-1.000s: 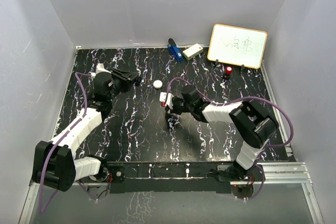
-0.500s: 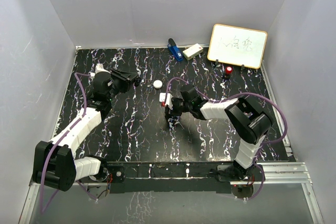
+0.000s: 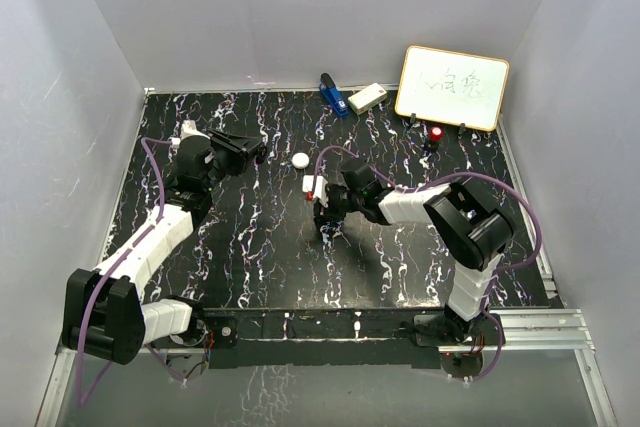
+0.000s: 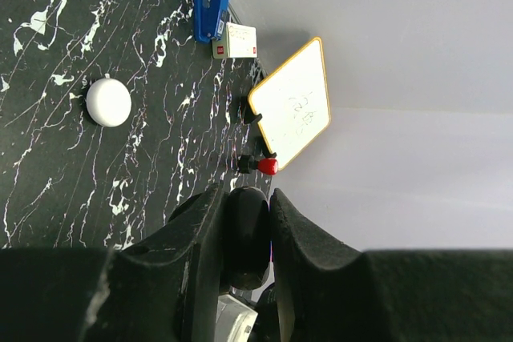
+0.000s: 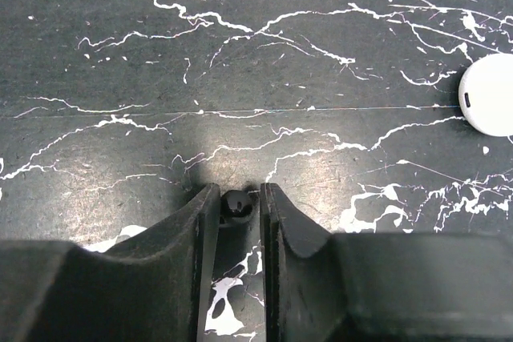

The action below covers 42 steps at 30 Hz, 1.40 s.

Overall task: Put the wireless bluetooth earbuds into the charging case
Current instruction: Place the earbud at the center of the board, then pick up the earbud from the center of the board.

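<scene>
Left of the charging case (image 3: 300, 159), the left gripper (image 4: 246, 194) stays clenched on a black rounded piece (image 4: 244, 238). Case hasn't budged. Just nearside of it, the right gripper (image 5: 239, 188) has edged down, straddling the dark earbud (image 5: 236, 206). Gripping or released, can't tell.

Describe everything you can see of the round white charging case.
The charging case is a small, smooth, white plastic-looking puck, domed on top, apparently closed. One small dark slot marks its side in the right wrist view. It lies flat on the black marbled table, toward the far middle, with nothing touching it.
</scene>
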Tool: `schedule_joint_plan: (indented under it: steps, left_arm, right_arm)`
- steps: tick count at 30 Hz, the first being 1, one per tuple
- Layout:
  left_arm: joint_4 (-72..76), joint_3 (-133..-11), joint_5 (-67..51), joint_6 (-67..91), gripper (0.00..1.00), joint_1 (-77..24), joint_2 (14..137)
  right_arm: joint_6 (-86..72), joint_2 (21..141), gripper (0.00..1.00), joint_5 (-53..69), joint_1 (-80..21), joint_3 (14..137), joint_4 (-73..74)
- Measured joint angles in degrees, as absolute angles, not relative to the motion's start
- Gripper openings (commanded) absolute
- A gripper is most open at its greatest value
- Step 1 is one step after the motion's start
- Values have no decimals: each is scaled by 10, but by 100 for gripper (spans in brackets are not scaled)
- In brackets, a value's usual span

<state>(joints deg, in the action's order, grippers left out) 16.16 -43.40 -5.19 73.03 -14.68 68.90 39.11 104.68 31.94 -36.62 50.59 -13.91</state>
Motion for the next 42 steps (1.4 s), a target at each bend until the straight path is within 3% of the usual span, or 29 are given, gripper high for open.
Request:
schedule_joint_plan:
  steps: [10,14,17,20,26,29,36,37,38,39,42]
  left_arm:
    - [160,-434,-52,730,0,-143,689]
    - [158,-434,-52,731,0,-143,689]
    - [158,-434,-52,731,0,-143,689]
    - [157,-434,-52,731,0,-143,689]
    - [158,-434,-52,732,0,-143,689]
    - [157,-434,-52,733,0,-143,689]
    - [150,-434,-52,733,0,-143,688]
    - [149,-434,-52,733,0,-143,688]
    - [149,-434,-52,733,0,-143,688]
    - [149,-434,-52,733,0,-143,687]
    - [149,-434,-52,733,0,-142,686]
  right_arm:
    - [378,1051,52,324,-364,509,-145]
    - [344,1038,54,324,-358,504,-195]
    - [317,1013,47,313,-355,504,-219]
    - [264,992,23,282,-354,522,-228]
    - [122,1010,28,188,-355,684,-109]
    - [49,1039,43,144,-355,790,-14]
    - [-90,1046,64,12,-381,816,150]
    - [-110,1047,72,-11,-389,816,175]
    - [-125,1048,90,-30,-397,816,193]
    - [-144,1049,97,-49,-405,816,213]
    - [-195,1040,98,-74,-423,793,221]
